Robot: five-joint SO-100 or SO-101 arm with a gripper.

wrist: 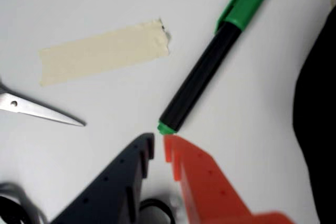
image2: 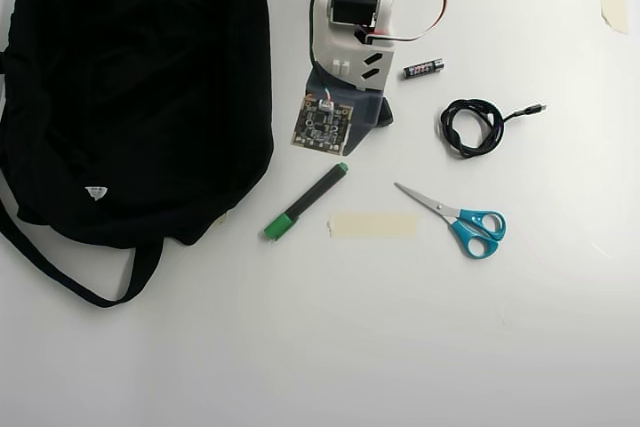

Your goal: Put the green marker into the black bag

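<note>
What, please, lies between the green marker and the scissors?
A strip of tape lies between the marker and scissors, shown in the overhead view.

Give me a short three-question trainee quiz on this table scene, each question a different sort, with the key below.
1. True or false: the green marker already lies inside the black bag.
2. Multiple choice: in the overhead view, what lies just right of the marker's capped end? A) strip of masking tape B) AAA battery C) coiled black cable
3. Fill in: in the wrist view, the gripper has its jaws slightly apart near the marker's small green ____ , not around the barrel.

Key
1. False: it lies on the white table, beside the bag.
2. A; the blue-handled scissors lie further right.
3. end
</note>
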